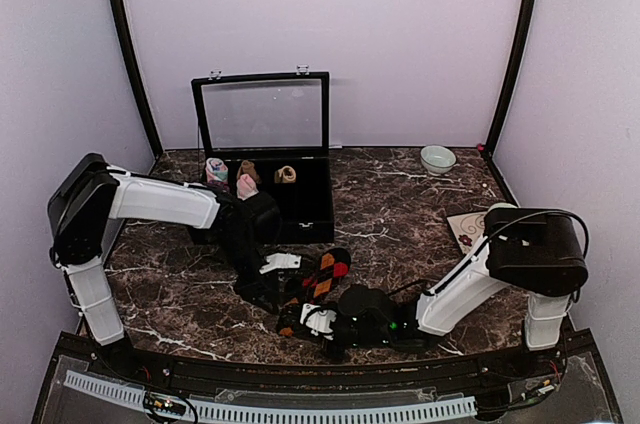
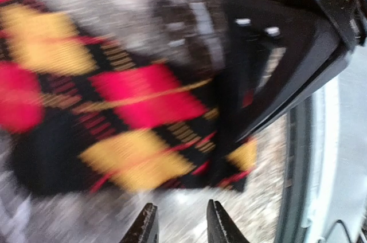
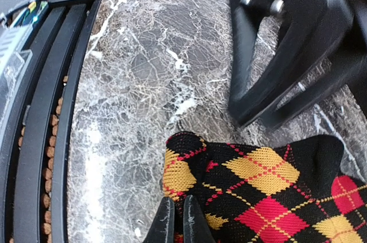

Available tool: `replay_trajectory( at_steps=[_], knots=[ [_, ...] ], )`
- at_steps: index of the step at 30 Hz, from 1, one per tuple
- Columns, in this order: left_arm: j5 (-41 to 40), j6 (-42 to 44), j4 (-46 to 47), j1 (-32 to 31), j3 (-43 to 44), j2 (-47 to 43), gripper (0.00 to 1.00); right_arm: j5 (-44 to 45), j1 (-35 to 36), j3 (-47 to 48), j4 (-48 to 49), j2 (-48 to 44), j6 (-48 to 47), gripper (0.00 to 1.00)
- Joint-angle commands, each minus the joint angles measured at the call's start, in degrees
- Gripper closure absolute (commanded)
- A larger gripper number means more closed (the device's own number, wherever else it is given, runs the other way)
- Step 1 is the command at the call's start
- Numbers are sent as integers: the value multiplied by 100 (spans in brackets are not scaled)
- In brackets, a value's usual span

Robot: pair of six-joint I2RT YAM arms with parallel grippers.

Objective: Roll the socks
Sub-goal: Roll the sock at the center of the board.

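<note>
Sock (image 3: 261, 188) corner touches right jaws.

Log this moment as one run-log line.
task: roll socks | left gripper: open, empty, over argyle sock | right gripper: shut on argyle sock edge | sock lying on marble table

Black red-and-yellow argyle socks (image 3: 269, 185), lying flat
</note>
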Motion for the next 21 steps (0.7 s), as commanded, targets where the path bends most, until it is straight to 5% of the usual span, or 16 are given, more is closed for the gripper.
replay_trajectory(
  at_steps=[1, 9, 11, 13, 18, 21],
  knots=[
    [-1045, -540, 717, 167, -414, -838, 71, -418, 23, -379, -1297, 345, 687, 100],
    [-2005, -390, 1315, 422, -1253, -2567, 68, -639, -30, -519, -1186, 331, 2162, 100],
    [-2344, -28, 1615, 441, -1481, -3170, 47, -890, -82, -509, -1170, 390, 2720, 100],
    [-2896, -34, 2021, 522, -1735, -3497, 5, -1027, -111, -494, -1264, 408, 3143, 100],
    [-2278, 850, 913, 535, -1388, -3307, 2, -1365, -267, -585, -1307, 360, 4077, 100],
    [-1688, 1302, 1031, 143, -1655, -3690, 1, -1669, -381, -566, -1268, 406, 4649, 100]
  ],
)
